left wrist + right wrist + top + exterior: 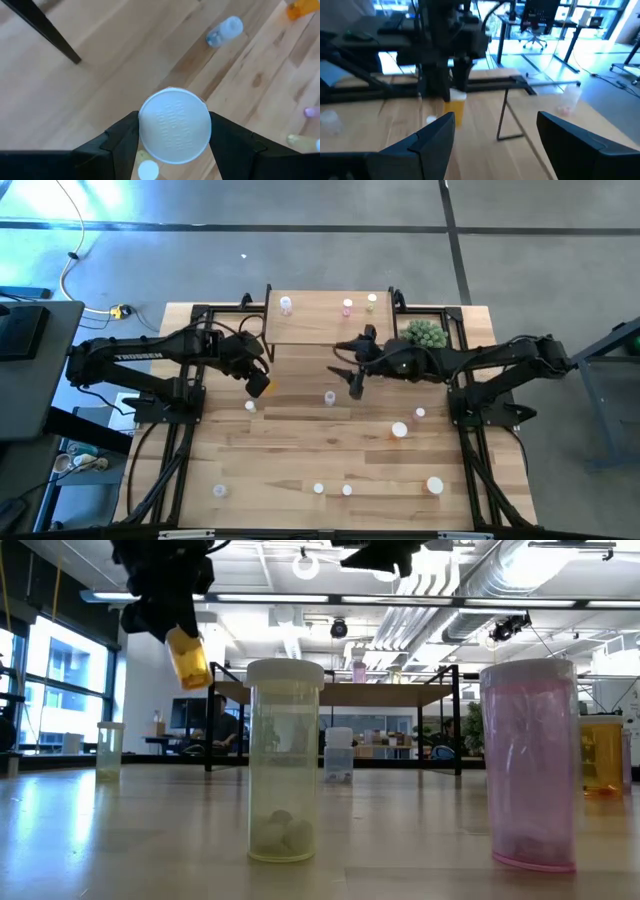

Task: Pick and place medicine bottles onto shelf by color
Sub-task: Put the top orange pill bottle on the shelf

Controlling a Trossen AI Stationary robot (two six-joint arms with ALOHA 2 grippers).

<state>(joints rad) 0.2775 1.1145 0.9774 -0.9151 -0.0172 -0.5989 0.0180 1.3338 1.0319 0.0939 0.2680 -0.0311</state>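
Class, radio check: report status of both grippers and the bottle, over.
Left gripper holds orange bottle aloft, near shelf. Right gripper open, empty, mid-table. Nothing blocking.

pink bottle (311, 112) cut off by edge.

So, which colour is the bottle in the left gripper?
Orange bottle with a white cap, best seen in the low view.

Open-plan workspace beyond the table. Ceiling exposed, with silver ducts (470, 590) and strip lights (300, 597). Tall windows (55, 690) at one side, bright daylight coming in. Desks (540, 20) and an office chair (536, 37) stand in the distance on a glossy floor. Seen from above, grey concrete floor (300, 240) crossed by dark lines; a yellow cable (72, 265) trails across it.
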